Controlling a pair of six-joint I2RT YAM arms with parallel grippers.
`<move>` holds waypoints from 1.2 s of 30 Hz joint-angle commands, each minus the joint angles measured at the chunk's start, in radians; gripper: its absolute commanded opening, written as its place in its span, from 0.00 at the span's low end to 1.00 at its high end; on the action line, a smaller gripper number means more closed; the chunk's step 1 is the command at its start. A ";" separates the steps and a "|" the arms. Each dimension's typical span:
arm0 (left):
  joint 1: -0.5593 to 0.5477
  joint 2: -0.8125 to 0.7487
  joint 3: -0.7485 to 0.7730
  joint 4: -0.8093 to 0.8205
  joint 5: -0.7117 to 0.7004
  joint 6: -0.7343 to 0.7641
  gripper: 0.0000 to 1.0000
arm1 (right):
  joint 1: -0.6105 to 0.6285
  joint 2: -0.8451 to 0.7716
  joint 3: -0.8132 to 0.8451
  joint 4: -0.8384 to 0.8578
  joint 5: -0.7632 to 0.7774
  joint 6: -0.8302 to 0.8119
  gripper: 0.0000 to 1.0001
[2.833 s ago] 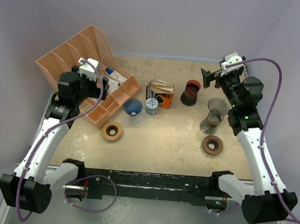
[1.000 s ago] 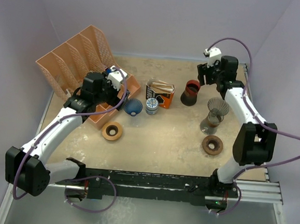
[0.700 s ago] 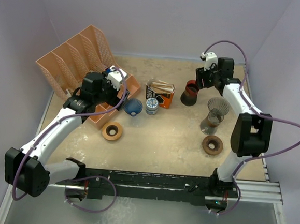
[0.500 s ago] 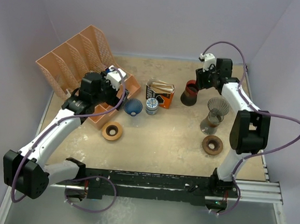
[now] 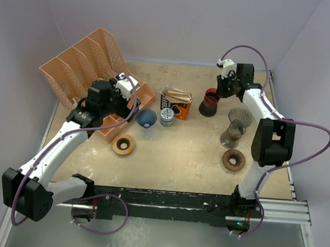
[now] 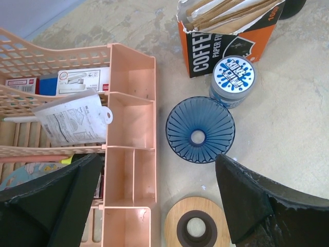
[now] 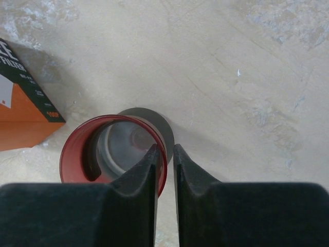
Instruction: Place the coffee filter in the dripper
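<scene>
we see r gripper (image 7: 165, 149) fingers pinched on rim of red dripper (image 7: 72, 154). l gripper (image 6: 158, 170) spread wide above blue dripper (image 6: 200, 129). coffee filters (image 6: 231, 13) in orange box (image 6: 226, 43) btwn drippers.

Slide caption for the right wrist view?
Right gripper pinches the red dripper by its rim on the table, orange box at the left edge.

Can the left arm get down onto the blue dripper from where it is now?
Probably yes. The left end effector hangs open roughly above the blue dripper, with nothing over it. The tin and organizer tray stand close beside it, so the descent looks tight.
</scene>
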State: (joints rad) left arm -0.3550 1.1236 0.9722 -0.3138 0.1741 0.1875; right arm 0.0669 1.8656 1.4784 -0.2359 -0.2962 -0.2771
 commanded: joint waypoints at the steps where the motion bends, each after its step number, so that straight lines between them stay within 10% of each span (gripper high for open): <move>1: -0.004 -0.021 0.030 0.001 -0.019 0.034 0.92 | 0.002 -0.038 0.042 -0.032 -0.051 -0.032 0.14; 18: -0.003 0.023 0.077 -0.048 -0.097 0.063 0.92 | 0.100 -0.346 -0.146 -0.215 -0.242 -0.353 0.00; 36: 0.116 0.093 0.127 -0.084 -0.082 -0.027 0.93 | 0.619 -0.433 -0.347 -0.057 -0.190 -0.367 0.00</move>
State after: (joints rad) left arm -0.2619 1.2194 1.0584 -0.4133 0.0734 0.1982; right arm 0.6197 1.4372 1.1370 -0.4095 -0.5156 -0.6785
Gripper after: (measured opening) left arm 0.929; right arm 0.020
